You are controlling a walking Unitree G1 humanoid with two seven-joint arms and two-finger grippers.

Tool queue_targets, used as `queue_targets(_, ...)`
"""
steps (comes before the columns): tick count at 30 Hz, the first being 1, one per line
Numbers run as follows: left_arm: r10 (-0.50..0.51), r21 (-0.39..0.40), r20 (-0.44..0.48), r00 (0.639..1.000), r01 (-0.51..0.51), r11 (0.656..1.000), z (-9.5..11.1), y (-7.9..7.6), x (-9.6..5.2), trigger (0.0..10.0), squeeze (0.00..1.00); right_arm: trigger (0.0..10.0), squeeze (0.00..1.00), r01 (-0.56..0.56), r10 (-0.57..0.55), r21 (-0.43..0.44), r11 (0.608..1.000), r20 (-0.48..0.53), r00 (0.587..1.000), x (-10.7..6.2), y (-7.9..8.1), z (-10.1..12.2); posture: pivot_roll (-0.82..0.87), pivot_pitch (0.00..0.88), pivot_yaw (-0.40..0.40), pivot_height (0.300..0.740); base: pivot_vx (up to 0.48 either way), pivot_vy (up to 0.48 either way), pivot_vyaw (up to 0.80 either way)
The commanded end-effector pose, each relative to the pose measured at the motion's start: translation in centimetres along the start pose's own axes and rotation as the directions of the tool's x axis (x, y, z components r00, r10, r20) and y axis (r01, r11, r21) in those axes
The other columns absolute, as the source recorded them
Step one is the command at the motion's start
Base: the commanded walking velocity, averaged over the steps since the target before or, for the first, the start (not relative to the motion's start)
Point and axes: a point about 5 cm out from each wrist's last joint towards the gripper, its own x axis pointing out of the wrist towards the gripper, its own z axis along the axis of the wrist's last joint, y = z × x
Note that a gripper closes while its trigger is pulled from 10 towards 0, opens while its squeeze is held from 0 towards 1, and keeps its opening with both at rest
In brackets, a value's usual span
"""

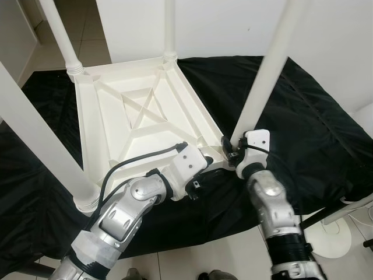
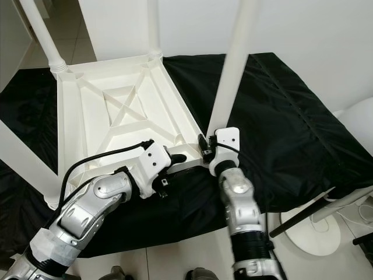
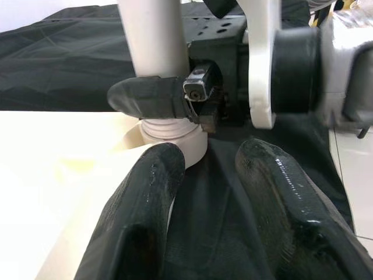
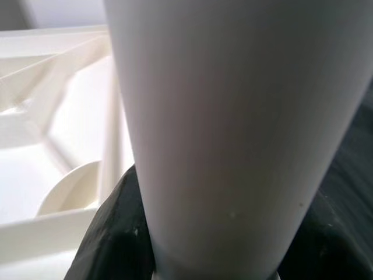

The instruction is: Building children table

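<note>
Children's table (image 1: pixel 140 114), white plastic, lay upside down on a black cloth (image 1: pixel 303 122) that covered the counter; we saw its ribbed underside facing up, with an X-shaped brace at the centre. Legs stood up from the corners: one at 11 o'clock (image 1: pixel 61 35), one at 12 o'clock (image 1: pixel 169 29), one at 9 o'clock (image 1: pixel 44 146), and one at the near corner, at about 4 o'clock (image 1: pixel 265 70).

Right end effector (image 1: pixel 232 150) was clenched on the base of that near leg, just above its threaded collar; in the left wrist view we noted one black finger (image 3: pixel 148 98) wrapped across the leg right above the socket (image 3: pixel 175 140). The right wrist view was close on the leg (image 4: pixel 233 128), with dark finger surface at either side of it.

Left end effector (image 3: pixel 207 175) sat low at the table's near edge, just beside the same corner, fingers parted and gripping nothing; one finger (image 3: pixel 145 204) lay against the white rim, the other over the cloth.

White lamp-like base (image 1: pixel 329 236) stood on the tiled floor at 4 o'clock.
</note>
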Motion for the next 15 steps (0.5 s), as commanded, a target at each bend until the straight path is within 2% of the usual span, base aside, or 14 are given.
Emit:
queue_targets(1, -0.092, -0.006, -0.014, 0.996, 0.092, 0.996, -0.2, -0.6, 0.0, 10.0, 0.00, 10.0, 0.00, 0.068, -0.069, -0.005, 0.998, -0.080, 0.994, -0.7, 0.3, -1.6, -0.09, 0.045, 0.018, 0.740, 0.000, 0.000, 0.00)
queue_targets(2, -0.093, -0.005, -0.013, 0.996, 0.093, 0.996, -0.2, -0.6, 0.0, 10.0, 0.00, 10.0, 0.00, 0.067, -0.066, 0.006, 0.998, -0.081, 0.994, -0.8, 0.9, -1.4, -0.09, 0.045, 0.018, 0.740, 0.000, 0.000, 0.00)
queue_targets(5, -0.094, -0.004, -0.012, 0.995, 0.094, 0.996, -0.2, -0.5, 0.1, 10.0, 0.00, 10.0, 0.00, 0.048, -0.047, 0.011, 0.999, -0.073, 0.996, -0.8, 1.5, -1.0, -0.09, 0.043, 0.018, 0.740, 0.000, 0.000, 0.00)
queue_targets(12, -0.104, 0.001, -0.011, 0.994, 0.104, 0.995, -0.2, -0.6, 0.2, 10.0, 0.00, 10.0, 0.00, 0.071, -0.071, 0.003, 0.997, -0.066, 0.995, -0.9, 0.5, -0.5, -0.10, 0.038, 0.020, 0.740, 0.000, 0.000, 0.00)
queue_targets(13, -0.104, 0.000, -0.010, 0.995, 0.104, 0.995, -0.2, -0.6, 0.2, 10.0, 0.00, 10.0, 1.00, 0.067, -0.066, 0.007, 0.998, -0.060, 0.996, -0.9, 0.5, -0.4, -0.10, 0.037, 0.019, 0.740, 0.000, 0.000, 0.00)
queue_targets(15, -0.103, 0.000, -0.010, 0.995, 0.103, 0.995, -0.2, -0.6, 0.2, 10.0, 0.00, 10.0, 1.00, 0.052, -0.051, 0.017, 0.998, -0.044, 0.998, -1.0, 0.4, -0.2, -0.10, 0.037, 0.017, 0.740, 0.000, 0.000, 0.00)
